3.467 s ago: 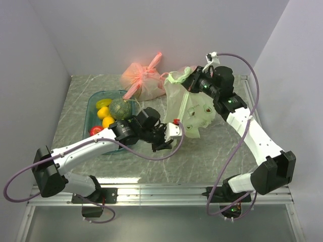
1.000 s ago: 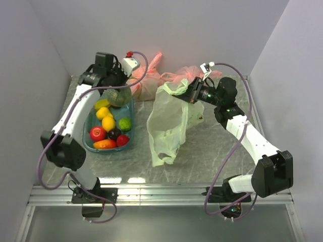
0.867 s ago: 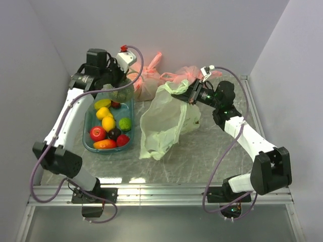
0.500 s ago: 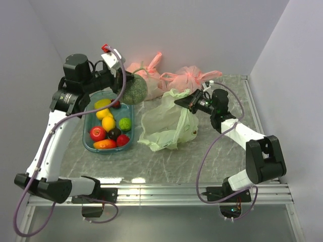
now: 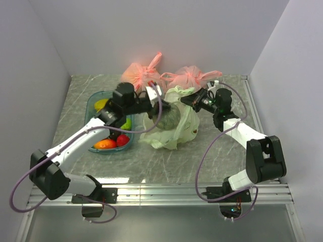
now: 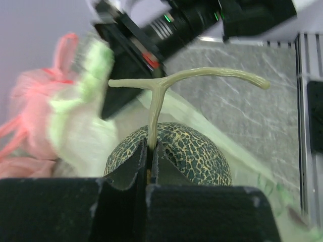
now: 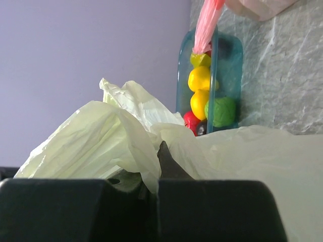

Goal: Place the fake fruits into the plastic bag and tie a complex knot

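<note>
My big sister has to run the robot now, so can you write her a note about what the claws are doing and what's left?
Left claw: shut on the stem of the netted melon, holding it at the mouth of the green bag, seemingly partly inside.
Right claw: shut on the bag's rim, holding it up.
Other fruits: in the teal tray, left of the bag. Two tied pink bags sit behind.
Done: no other fruit visible in the bag.
Left: release the melon, load the rest, tie the handles.

Table: tub, green bag, pink bags
</note>
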